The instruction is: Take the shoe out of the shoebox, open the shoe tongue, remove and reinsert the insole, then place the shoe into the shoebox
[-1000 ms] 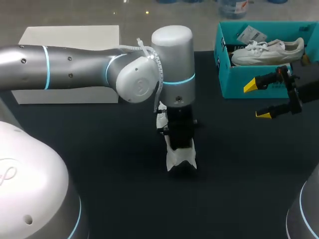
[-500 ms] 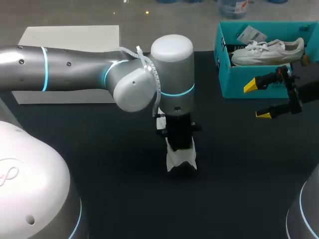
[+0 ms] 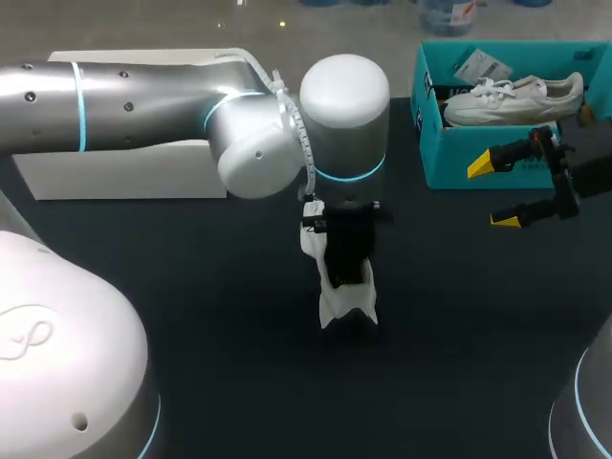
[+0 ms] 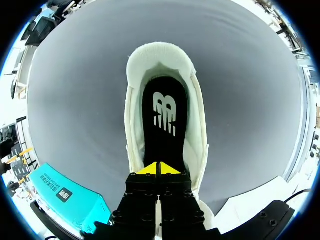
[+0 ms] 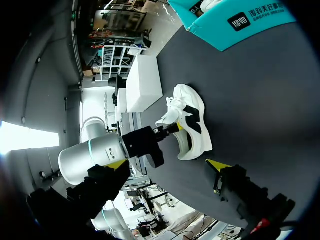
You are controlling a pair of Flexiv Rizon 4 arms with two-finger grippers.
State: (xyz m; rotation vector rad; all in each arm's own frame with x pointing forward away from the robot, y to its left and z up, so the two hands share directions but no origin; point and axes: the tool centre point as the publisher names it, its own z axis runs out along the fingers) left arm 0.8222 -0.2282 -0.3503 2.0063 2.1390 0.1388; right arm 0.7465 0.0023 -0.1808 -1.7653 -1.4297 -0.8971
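A black desk [image 3: 191, 287] carries a white box [image 3: 124, 177] at its far left and a teal shoebox [image 3: 449, 158] at its far right, a second white shoe [image 3: 512, 100] lying inside it. Mid-desk stands the white shoe [image 4: 197, 125] being worked on, out of the box. The left hand [image 4: 159, 169] is at the top of its opening, fingers closed tip to tip over the black insole [image 4: 165, 125] – whether they pinch it is unclear. The right hand [image 3: 494, 193] hangs just before the shoebox – fingers spread wide, holding nothing.
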